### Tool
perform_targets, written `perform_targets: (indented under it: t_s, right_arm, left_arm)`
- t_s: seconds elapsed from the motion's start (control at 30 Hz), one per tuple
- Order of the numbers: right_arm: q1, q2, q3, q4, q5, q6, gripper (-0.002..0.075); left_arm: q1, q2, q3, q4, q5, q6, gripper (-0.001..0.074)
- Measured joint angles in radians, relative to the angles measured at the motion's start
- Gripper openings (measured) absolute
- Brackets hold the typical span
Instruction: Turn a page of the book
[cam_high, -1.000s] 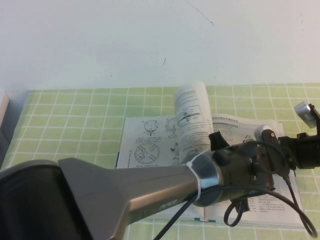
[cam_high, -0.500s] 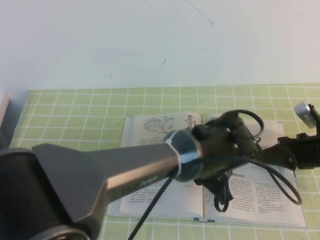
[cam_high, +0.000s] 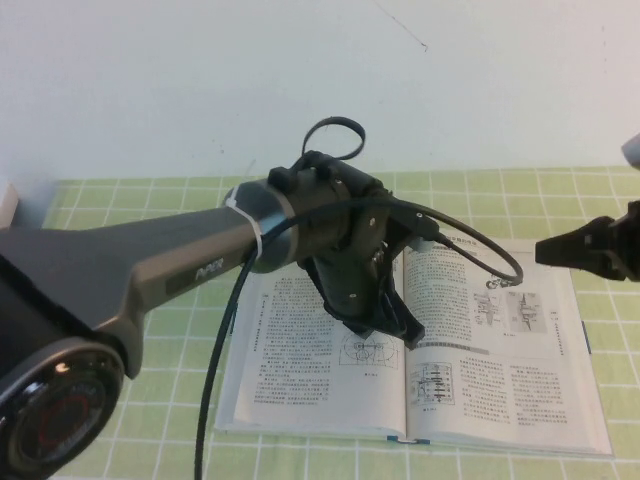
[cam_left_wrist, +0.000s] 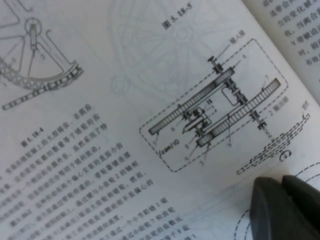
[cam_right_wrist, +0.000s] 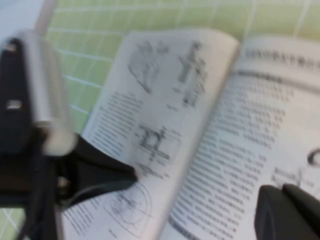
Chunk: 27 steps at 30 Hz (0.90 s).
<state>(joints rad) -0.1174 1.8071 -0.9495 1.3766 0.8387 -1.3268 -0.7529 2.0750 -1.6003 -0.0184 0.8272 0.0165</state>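
- Book (cam_high: 500, 340): one, a thick textbook lying open and flat on the green checked tablecloth (cam_high: 120, 215), toward four o'clock of the table; a thin blue cover edge shows along its near side.
- Page (cam_high: 300, 350): the left-hand leaf lies flat, mostly text with a small boxed drawing low down; the left arm's wrist covers its upper inner part.
- Two grippers: the left gripper (cam_high: 385, 322) sits at the book's centre, tips down on the left leaf just beside the gutter. In the left wrist view its fingers (cam_left_wrist: 280, 210) look pressed together, holding nothing.
- Right gripper (cam_high: 560, 250) hangs at three o'clock over the book's far right corner, dark tips closed and empty; the arm behind it is cut off by the frame edge.
- Cable: the black cable (cam_high: 470, 250) loops across the right-hand leaf.
- Writing: the left wrist view reads "5. 18-5" above a dashed-box gear drawing (cam_left_wrist: 220, 110); the Chinese text is too soft to read. Pale lettering on the left arm is not legible.
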Motion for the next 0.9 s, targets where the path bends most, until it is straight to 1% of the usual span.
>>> perform_targets:
  t_s: [0.13, 0.2, 0.3, 0.43, 0.53, 0.7, 0.9]
  right_arm:
    - [0.0, -0.108, 0.001, -0.005, -0.002, 0.0, -0.0002]
    - [0.0, -0.164, 0.002, -0.005, -0.002, -0.004, -0.0002]
    - [0.0, -0.282, 0.025, 0.001, -0.009, -0.046, -0.0002]
    - [0.0, -0.477, 0.095, 0.049, -0.111, -0.118, -0.0002]
    - [0.0, -0.634, 0.17, 0.105, -0.227, -0.202, -0.0002]
    - [0.0, -0.865, 0.286, 0.188, -0.389, -0.315, -0.0002]
    - [0.0, -1.03, 0.419, 0.223, -0.459, -0.385, -0.0002]
  left_arm:
    - [0.035, 0.015, 0.0, -0.121, -0.01, 0.106, -0.0004]
    - [0.042, 0.016, 0.015, -0.149, -0.043, 0.134, -0.0004]
    - [0.043, -0.014, 0.055, -0.164, -0.128, 0.152, -0.0004]
    - [0.043, -0.122, 0.146, -0.166, -0.264, 0.163, -0.0004]
    - [0.043, -0.282, 0.255, -0.162, -0.401, 0.17, -0.0004]
    - [0.043, -0.593, 0.532, -0.17, -0.637, 0.17, -0.0004]
    - [0.043, -1.025, 0.895, -0.201, -0.835, 0.17, -0.0004]
